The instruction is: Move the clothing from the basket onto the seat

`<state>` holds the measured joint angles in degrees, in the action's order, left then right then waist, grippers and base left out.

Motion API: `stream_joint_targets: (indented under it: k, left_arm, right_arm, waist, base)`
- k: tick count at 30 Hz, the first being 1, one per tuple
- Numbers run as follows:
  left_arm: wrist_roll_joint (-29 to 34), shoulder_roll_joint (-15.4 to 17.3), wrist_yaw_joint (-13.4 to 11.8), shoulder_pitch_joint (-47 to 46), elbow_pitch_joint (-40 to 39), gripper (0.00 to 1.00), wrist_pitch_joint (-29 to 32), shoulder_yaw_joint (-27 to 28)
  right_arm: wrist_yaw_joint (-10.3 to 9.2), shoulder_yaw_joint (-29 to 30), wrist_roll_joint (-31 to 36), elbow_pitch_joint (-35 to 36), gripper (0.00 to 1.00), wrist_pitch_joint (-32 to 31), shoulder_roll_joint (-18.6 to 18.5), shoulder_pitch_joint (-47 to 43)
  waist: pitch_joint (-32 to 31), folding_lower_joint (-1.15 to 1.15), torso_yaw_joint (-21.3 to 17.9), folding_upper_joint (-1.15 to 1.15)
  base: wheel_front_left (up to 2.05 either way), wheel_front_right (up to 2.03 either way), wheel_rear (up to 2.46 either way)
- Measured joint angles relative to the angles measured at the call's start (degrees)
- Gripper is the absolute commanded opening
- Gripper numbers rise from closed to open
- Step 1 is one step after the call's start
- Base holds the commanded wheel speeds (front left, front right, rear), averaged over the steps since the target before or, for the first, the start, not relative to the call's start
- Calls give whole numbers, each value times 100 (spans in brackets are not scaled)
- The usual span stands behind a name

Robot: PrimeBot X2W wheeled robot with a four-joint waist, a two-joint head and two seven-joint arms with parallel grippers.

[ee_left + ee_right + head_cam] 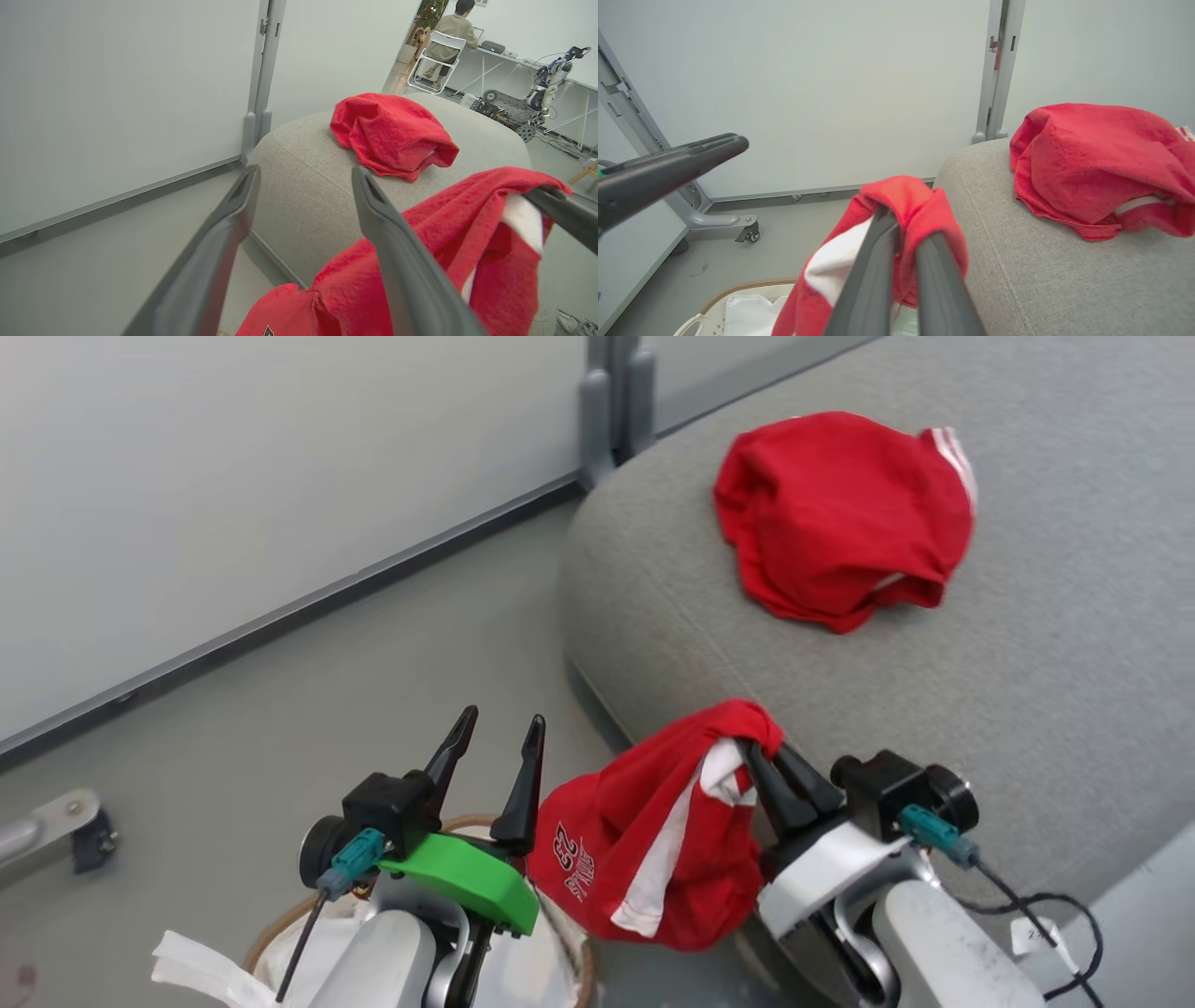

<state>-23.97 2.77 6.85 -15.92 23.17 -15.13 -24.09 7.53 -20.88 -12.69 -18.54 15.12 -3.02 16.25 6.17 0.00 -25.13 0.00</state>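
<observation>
Right hand [767, 752] grips red garment [653, 840] by basket [752, 283] (liner [752, 317] inside); left hand [501, 719] spread.

basket [271, 929] mostly hidden behind left forearm [383, 952], seat [1074, 644] cut by right edge, right gripper [764, 749] tips buried in red garment [653, 840]

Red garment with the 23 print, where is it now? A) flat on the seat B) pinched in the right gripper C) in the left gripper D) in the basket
B: the right gripper is shut on the printed red garment, which hangs from it; the left gripper stands open, empty.
</observation>
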Motion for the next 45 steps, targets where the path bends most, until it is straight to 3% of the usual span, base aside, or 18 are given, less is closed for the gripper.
stream_joint_targets:
  k: [6, 10, 15, 21, 25, 33, 45]
  left_arm:
    - [41, -4, 22, -39, 85, 100, 0, -171]
    - [96, -5, 27, -57, 146, 100, 1, -196]
    - [237, -3, 31, -61, 183, 100, 1, -152]
    - [382, -5, 47, -278, 207, 100, 1, -188]
    - [474, -4, 49, -455, 209, 100, 1, -259]
    - [571, 46, 53, -861, 257, 100, 0, -436]
    - [567, 146, 54, -1164, 348, 100, 1, -459]
  right_arm:
    - [-1, 390, 145, 453, 0, 0, -393, 621]
    - [0, 417, 261, 634, 0, 0, -884, 1358]
    - [0, 396, 447, 646, 0, 1, -1567, 2537]
    - [0, 937, 722, 243, 0, 2, -2327, 3949]
    - [0, 1226, 970, -214, 0, 3, -2619, 4537]
    - [0, 1700, 1292, -1281, 0, 2, -2710, 4884]
    - [0, 2316, 1566, -2528, 0, 2, -2113, 3528]
  waist:
    - [103, 0, -450, 0]
    - [254, 0, -545, 0]
    - [427, 0, -574, 0]
    - [690, 0, -422, 0]
    - [920, 0, -280, 0]
    - [1488, 0, 48, 0]
    - [2112, 1, 471, 0]
  base:
    - [0, 0, 0]
    - [0, 0, 0]
    - [0, 0, 0]
    - [0, 0, 0]
    - [0, 0, 0]
    - [0, 0, 0]
    - [0, 0, 0]
